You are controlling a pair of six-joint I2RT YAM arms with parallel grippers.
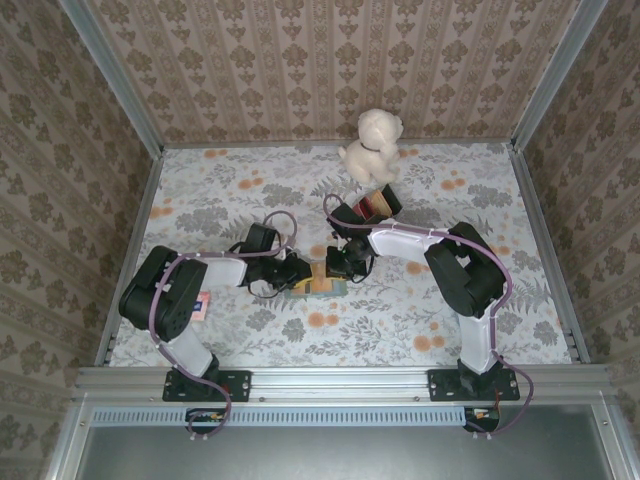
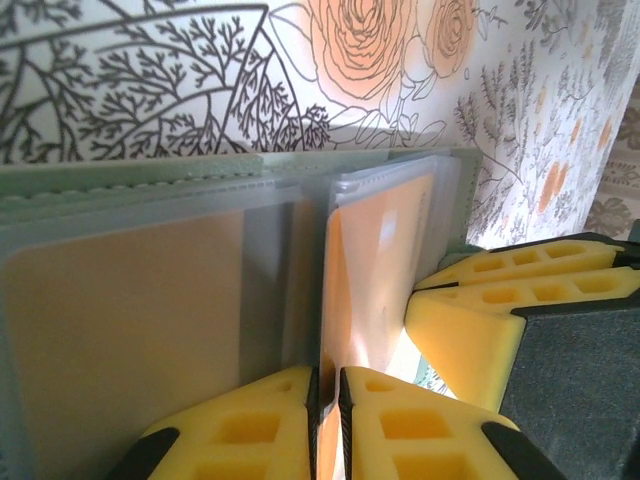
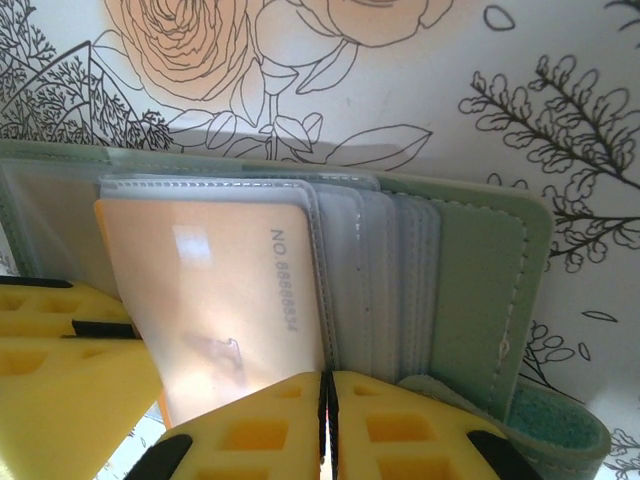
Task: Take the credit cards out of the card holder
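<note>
The card holder (image 1: 318, 285) lies open mid-way along the table (image 1: 430, 310), toward its near edge, with the left gripper (image 1: 297, 272) and right gripper (image 1: 342, 265) meeting over it. From the left wrist, the left jaws pinch a clear sleeve (image 2: 378, 188) holding an orange card (image 2: 385, 270). From the right wrist, the right jaws clamp that sleeve's edge, probably steadying it so the card slides free.
</note>
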